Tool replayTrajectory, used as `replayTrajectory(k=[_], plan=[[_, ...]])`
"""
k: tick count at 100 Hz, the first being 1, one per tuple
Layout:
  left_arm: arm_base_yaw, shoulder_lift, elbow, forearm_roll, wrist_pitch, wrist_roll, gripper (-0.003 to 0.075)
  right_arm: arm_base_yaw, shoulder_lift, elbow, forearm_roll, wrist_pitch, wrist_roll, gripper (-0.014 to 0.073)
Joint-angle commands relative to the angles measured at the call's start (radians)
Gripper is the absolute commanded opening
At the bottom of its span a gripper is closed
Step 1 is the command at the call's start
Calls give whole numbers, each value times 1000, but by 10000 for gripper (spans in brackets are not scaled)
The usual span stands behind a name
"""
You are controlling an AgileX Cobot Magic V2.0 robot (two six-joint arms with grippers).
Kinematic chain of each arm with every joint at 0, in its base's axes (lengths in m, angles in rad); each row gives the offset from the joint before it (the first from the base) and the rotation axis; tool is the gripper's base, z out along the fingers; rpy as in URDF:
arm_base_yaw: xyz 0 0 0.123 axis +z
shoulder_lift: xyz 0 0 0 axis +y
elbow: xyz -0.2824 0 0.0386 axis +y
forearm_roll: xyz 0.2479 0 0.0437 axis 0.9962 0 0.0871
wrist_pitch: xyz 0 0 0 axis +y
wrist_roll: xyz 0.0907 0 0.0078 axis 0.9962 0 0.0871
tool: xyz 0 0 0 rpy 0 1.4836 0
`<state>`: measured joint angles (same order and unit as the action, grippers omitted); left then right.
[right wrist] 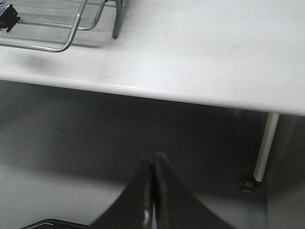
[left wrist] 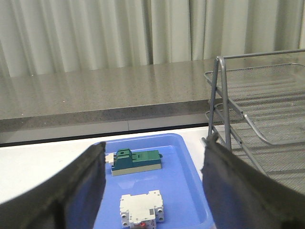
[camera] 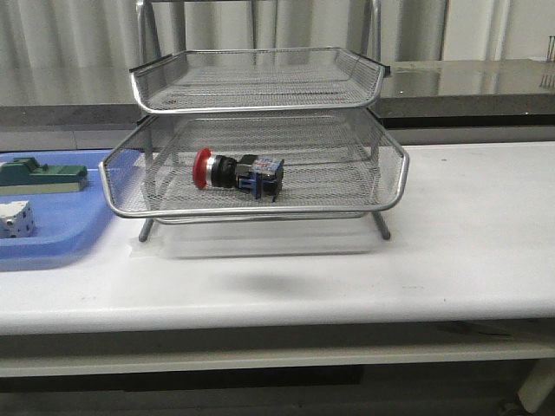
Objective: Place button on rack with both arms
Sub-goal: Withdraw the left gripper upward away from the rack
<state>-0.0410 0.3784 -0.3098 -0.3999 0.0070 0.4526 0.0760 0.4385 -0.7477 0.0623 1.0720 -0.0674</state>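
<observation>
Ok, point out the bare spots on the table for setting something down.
Bare white table lies right of the rack, and along the front edge before it. The left is crowded: the blue tray holds a green block and white cube.

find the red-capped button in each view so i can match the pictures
Front view: the button lies on its side in the rack's middle tier, red cap to the left.
Left wrist view: not in it; only the rack's frame and mesh show.
Right wrist view: just a dark blue end at the picture's edge, on mesh.
Shared landmark: the rack's chrome rim.
</observation>
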Motion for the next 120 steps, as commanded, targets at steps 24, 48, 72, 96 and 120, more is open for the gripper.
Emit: replayTrajectory(k=[24,48,72,96,120], plan=[[0,5,-23,-14,-80,-12,199,0,5,-31,2,-56,-1,-71],[0,5,-23,-14,-80,-12,-21,0,5,-31,2,-56,-1,-71],[0,5,-23,-14,-80,-12,-21,0,5,-31,2,-56,-3,-71],[0,5,-23,-14,-80,-12,-21,0,5,-31,4,-57,-3,-71],[0,5,-23,-14,-80,-12,-21,0,5,-31,10,-67,-2,-71]])
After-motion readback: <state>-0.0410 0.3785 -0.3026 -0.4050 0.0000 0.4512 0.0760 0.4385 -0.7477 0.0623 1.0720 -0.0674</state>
